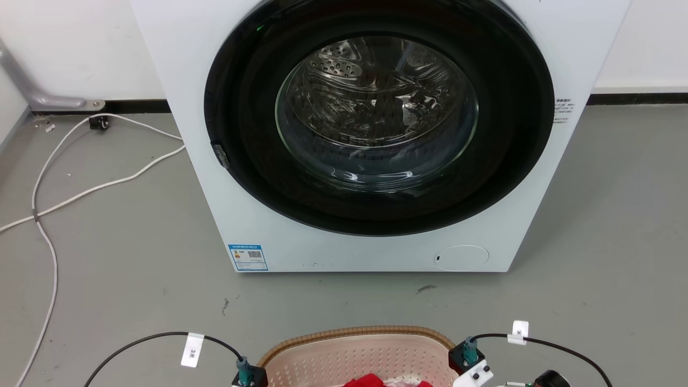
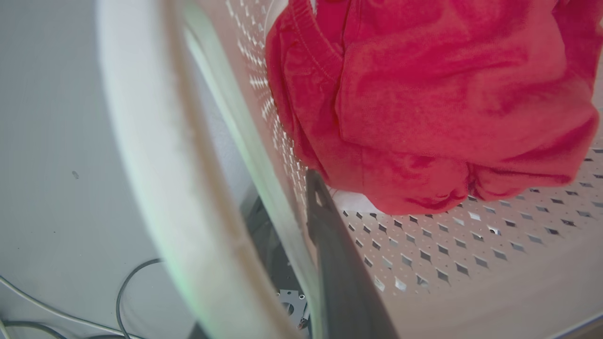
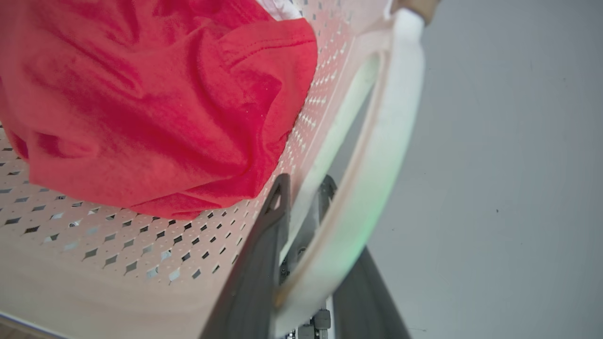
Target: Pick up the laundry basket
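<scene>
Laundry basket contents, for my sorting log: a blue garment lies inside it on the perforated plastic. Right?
No. The garment inside the laundry basket is red, not blue; the right wrist view shows it lying on the perforated plastic.

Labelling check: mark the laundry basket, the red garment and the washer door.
laundry basket (image 1: 365, 329): head view, on its brown woven rim.
red garment (image 2: 447, 108): left wrist view, on the middle of the bunched cloth.
washer door (image 1: 376, 113): head view, on the round glass.
</scene>
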